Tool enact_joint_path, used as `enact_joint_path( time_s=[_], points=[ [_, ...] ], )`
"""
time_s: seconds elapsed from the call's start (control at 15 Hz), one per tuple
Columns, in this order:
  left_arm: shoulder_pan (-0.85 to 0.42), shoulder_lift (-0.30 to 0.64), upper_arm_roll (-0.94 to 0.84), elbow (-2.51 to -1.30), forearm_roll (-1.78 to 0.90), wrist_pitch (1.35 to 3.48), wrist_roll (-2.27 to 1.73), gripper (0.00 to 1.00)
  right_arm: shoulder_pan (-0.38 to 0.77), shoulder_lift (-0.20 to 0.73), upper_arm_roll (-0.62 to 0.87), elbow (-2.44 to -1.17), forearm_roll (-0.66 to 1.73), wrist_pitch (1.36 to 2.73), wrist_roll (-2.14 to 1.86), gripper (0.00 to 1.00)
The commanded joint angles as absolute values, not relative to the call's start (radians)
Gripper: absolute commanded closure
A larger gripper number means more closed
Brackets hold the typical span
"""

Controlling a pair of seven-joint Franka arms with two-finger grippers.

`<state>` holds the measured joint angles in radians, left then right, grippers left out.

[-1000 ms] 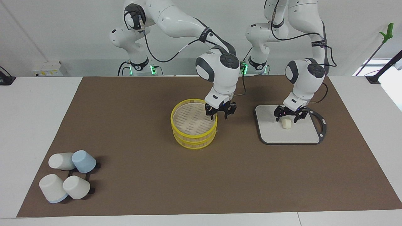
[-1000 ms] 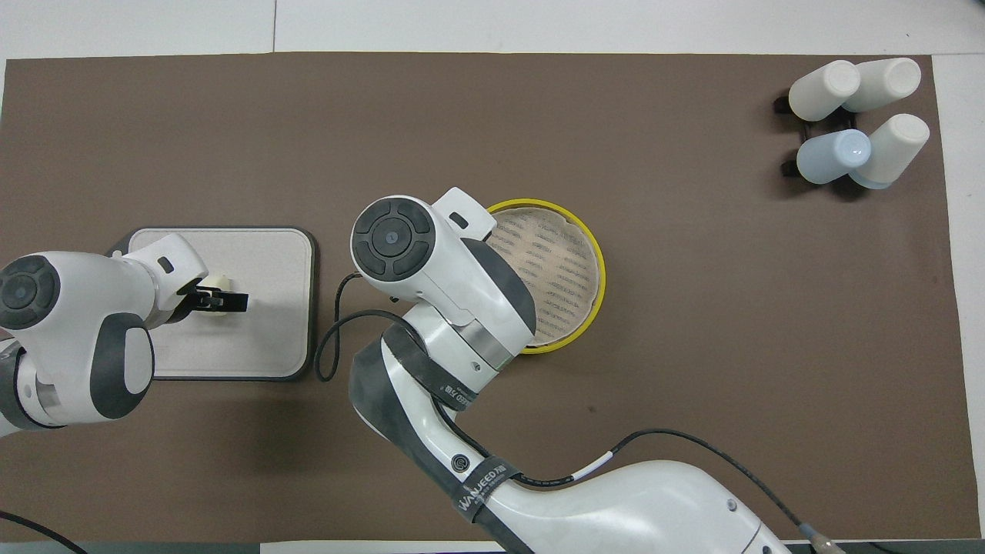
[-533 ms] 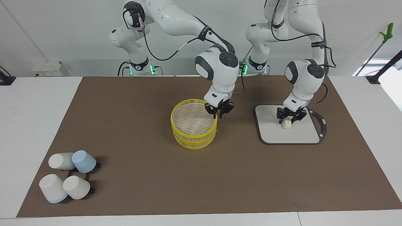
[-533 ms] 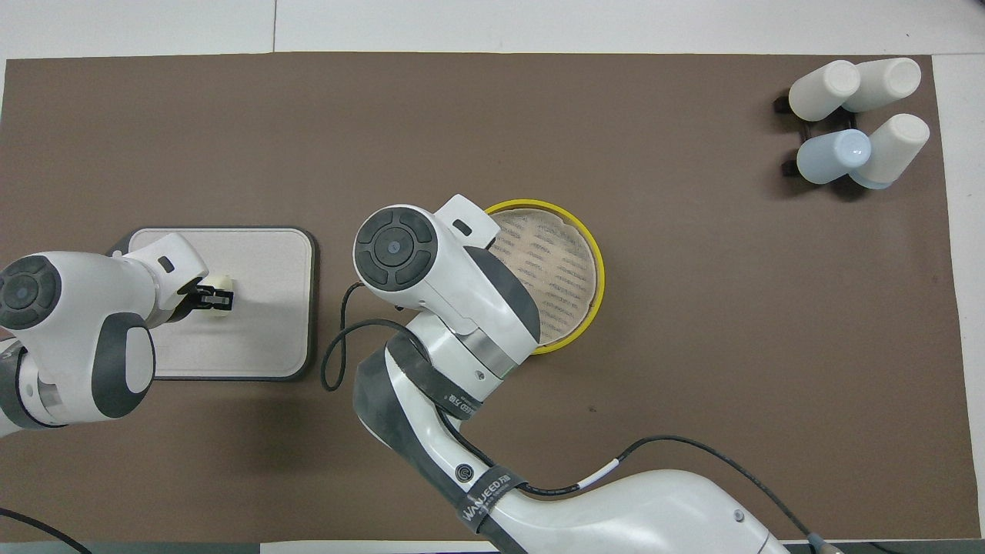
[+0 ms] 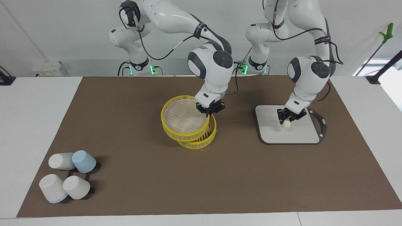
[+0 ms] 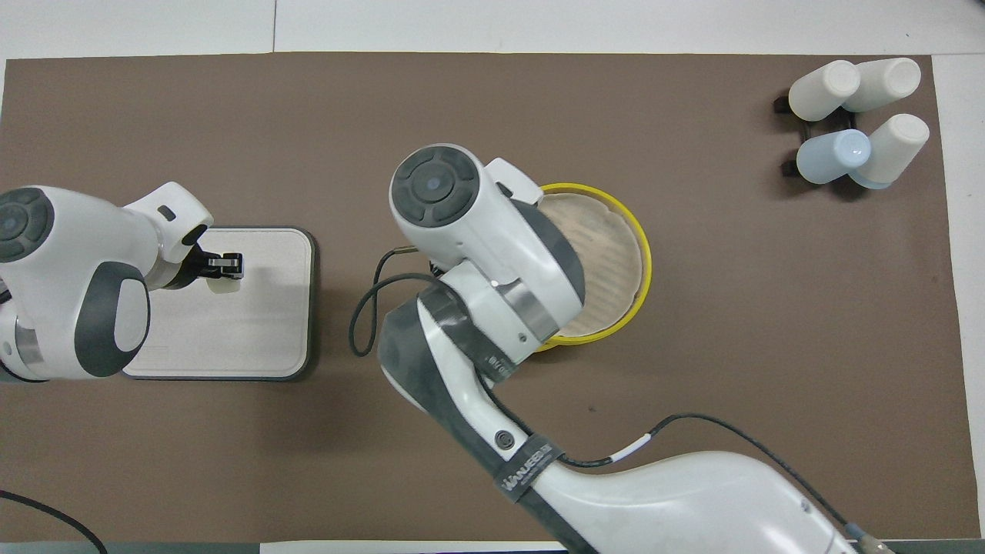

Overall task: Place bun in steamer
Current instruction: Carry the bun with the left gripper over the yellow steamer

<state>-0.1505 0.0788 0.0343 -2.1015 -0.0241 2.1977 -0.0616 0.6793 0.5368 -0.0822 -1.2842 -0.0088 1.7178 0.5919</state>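
Jaws of the left gripper clench the bun, lifted over the grey board.
Its long axis hangs upright below the fingertips; right gripper pinches the tilted lid above the steamer.

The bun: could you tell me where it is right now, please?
The bun is in the left hand, just over the grey board at the left arm's end of the table, apart from the steamer.

lid tilted up (bun aloft)
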Motion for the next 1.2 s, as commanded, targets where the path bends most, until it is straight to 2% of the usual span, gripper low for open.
enact_joint_path(
  time_s=[0.0, 0.13, 0.4, 0.6, 0.87, 1.13],
  points=[
    [-0.271, 0.190, 0.043, -1.843, -0.023, 2.005, -0.285, 0.62, 0.585, 0.502, -0.072, -1.235, 0.003, 1.616, 0.493, 1.00],
    [-0.381, 0.238, 0.044, -1.709, -0.021, 1.932, -0.490, 0.62, 0.516, 0.450, -0.074, -1.247, 0.006, 1.568, 0.357, 1.00],
    [-0.602, 0.267, 0.041, -1.681, -0.023, 2.008, -0.757, 0.62, 0.368, 0.382, -0.075, -1.302, 0.006, 1.491, 0.111, 1.00],
    [-0.759, 0.397, 0.040, -1.629, 0.020, 2.093, -0.918, 0.62, 0.312, 0.318, -0.077, -1.399, 0.005, 1.491, 0.016, 1.00],
    [-0.785, 0.443, 0.037, -1.681, 0.099, 2.265, -0.919, 0.62, 0.287, 0.284, -0.077, -1.453, 0.005, 1.500, -0.021, 1.00],
    [-0.781, 0.460, 0.035, -1.706, 0.127, 2.298, -0.847, 0.62, 0.293, 0.284, -0.077, -1.454, 0.005, 1.506, -0.018, 1.00]
  ],
)
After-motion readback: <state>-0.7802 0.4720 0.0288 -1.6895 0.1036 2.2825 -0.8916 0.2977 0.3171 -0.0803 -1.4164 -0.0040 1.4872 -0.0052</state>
